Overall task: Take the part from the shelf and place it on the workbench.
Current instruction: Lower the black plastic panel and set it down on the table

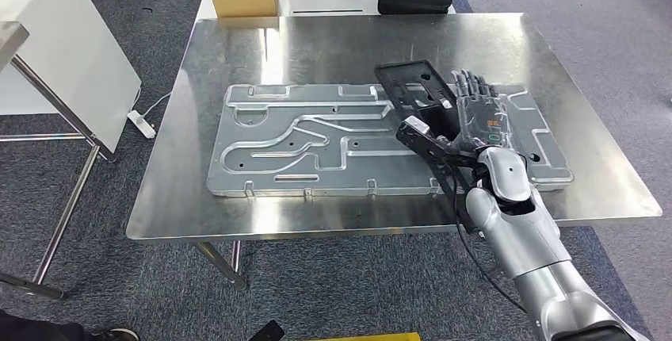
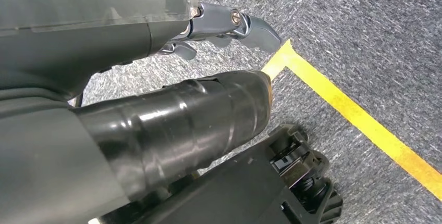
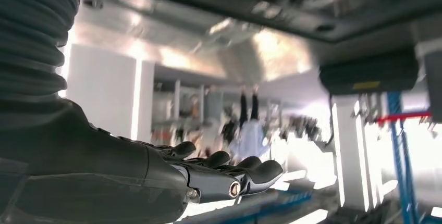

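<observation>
Glossy brushed-steel workbench top; matt grey stamped metal panel; matt black plastic frame part; rough grey carpet floor.

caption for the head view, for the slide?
Right hand is open above a black part on the ribbed metal plate on the steel workbench.

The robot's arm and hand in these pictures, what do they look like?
The right arm is made of rounded silver shells, with a black cable running beside it. The right hand is dark grey to black, with small coloured markings on its back. The left hand has grey-blue fingers with visible screws.
</observation>
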Robot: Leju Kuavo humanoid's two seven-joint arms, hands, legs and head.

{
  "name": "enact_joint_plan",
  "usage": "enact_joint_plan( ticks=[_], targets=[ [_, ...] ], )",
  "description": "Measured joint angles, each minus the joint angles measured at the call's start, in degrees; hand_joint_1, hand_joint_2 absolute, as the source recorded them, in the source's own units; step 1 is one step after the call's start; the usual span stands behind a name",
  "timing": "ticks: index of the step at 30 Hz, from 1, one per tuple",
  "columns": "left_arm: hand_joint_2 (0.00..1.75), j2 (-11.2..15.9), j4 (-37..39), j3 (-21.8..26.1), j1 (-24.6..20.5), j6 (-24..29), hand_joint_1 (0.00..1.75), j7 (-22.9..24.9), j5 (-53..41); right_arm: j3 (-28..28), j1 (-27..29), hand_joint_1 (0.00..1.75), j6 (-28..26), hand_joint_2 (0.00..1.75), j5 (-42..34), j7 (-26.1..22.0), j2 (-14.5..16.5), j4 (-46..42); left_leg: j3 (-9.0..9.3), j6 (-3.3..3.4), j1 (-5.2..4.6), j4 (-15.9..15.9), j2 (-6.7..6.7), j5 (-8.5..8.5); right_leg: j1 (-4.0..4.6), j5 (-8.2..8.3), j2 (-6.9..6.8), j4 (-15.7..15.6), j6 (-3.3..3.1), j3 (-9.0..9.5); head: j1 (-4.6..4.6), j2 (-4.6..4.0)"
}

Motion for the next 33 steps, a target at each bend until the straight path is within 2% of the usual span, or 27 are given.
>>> enact_joint_plan(
  ticks=[4, 7, 11, 15, 17, 19, 21, 25, 29, 33],
  targets=[
    [0.00, 0.2, 0.0, 0.1, 0.2, 0.1, 0.00, -0.4, 0.6, 0.0, -0.5, 0.00, 3.3, 1.75, -7.0, -2.0, -1.0, -1.2, 0.00, 0.00, 0.00, 0.0, 0.00, 0.00, 0.00, 0.00, 0.00, 0.0, 0.00, 0.00, 0.00, 0.00],
    [0.00, 0.4, 0.0, 0.1, 0.3, 0.2, 0.00, -0.6, 0.7, 0.0, -0.4, 0.00, 1.5, 1.75, -8.0, -2.2, -1.6, -2.3, 0.00, 0.00, 0.00, 0.0, 0.00, 0.00, 0.00, 0.00, 0.00, 0.0, 0.00, 0.00, 0.00, 0.00],
    [0.00, 0.4, 0.0, 0.1, 0.5, 0.8, 0.00, -0.6, 0.8, -0.5, 2.6, 0.00, -11.2, 1.75, -6.0, -2.5, -1.9, -6.7, 0.00, 0.00, 0.00, 0.0, -0.01, -0.01, 0.00, -0.01, -0.01, 0.0, -0.01, -0.01, 0.00, 0.00],
    [0.00, 0.4, 0.0, 0.1, 0.7, 1.3, 0.00, -0.5, 0.8, -2.9, 9.0, 0.00, -25.2, 1.75, -0.2, -4.5, -1.3, -14.7, -0.02, 0.00, 0.00, 0.0, -0.03, -0.02, 0.01, -0.02, -0.05, 0.0, -0.01, -0.01, 0.00, 0.00],
    [0.00, 0.4, 0.0, 0.1, 0.8, 2.1, 0.00, -0.2, 0.7, -6.5, 13.4, 0.00, -29.9, 1.75, 1.6, -10.2, 0.8, -21.0, -0.02, -0.02, 0.00, 0.0, -0.05, -0.04, 0.01, -0.04, -0.07, 0.0, -0.01, -0.02, 0.00, 0.00],
    [0.00, 0.4, 0.0, 0.1, 0.9, 3.4, 0.00, 0.3, 0.7, -12.2, 17.9, 0.00, -31.2, 1.75, 0.2, -19.6, 4.7, -27.6, -0.03, -0.04, 0.01, 0.0, -0.04, -0.06, 0.02, -0.06, -0.06, 0.0, -0.03, -0.04, 0.00, 0.00],
    [0.00, 0.4, 0.0, 0.1, 0.9, 4.5, 0.00, 0.8, 0.6, -17.7, 21.3, 0.00, -31.4, 1.75, -2.4, -26.9, 8.6, -32.9, -0.02, -0.04, 0.02, 0.0, -0.04, -0.07, 0.02, -0.08, -0.07, 0.0, -0.04, -0.04, 0.00, 0.00],
    [0.00, 0.4, 0.0, 0.1, 1.1, 5.4, 0.00, 1.3, 0.6, -25.5, 25.1, 0.00, -31.6, 1.75, -5.4, -32.7, 13.9, -39.6, 0.02, -0.05, 0.03, -0.1, -0.02, -0.06, 0.02, -0.09, -0.05, 0.0, -0.04, -0.01, 0.01, 0.00],
    [0.00, 0.3, 0.0, 0.1, 1.2, 6.5, 0.00, 1.4, 0.8, -31.8, 28.4, 0.00, -31.7, 1.75, -10.6, -40.7, 18.9, -43.9, 0.09, -0.05, 0.02, -0.1, 0.01, -0.06, 0.00, -0.08, -0.02, 0.0, -0.04, 0.05, 0.00, 0.00],
    [0.00, 0.3, 0.0, 0.1, 1.2, 6.9, 0.00, 1.4, 1.0, -35.6, 30.3, 0.00, -31.8, 1.75, -11.7, -41.8, 21.6, -46.0, 0.10, -0.05, 0.01, -0.1, 0.02, -0.06, -0.01, -0.08, 0.00, 0.0, -0.04, 0.08, 0.01, 0.00]
  ],
)
